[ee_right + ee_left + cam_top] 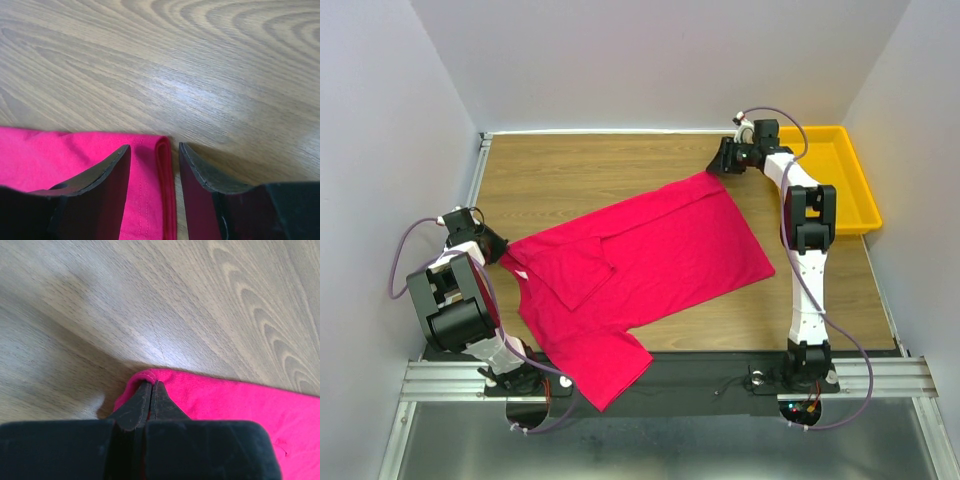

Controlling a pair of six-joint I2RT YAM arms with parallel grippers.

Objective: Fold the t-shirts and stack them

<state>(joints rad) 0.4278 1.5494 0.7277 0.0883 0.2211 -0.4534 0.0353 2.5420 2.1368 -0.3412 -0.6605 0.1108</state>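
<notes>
Crimson-pink t-shirt (650,255) spread on wood counter (570,170); edge pinched in closed left hand (151,385); folded corner straddled by right hand (154,146), moderately parted.

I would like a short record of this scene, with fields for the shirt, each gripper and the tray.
t-shirt: crimson, spread on table, one flap folded over
left gripper: fingers shut on shirt's left edge
right gripper: fingers open, astride the shirt's far corner
yellow tray: table's far right, apart from shirt
</notes>
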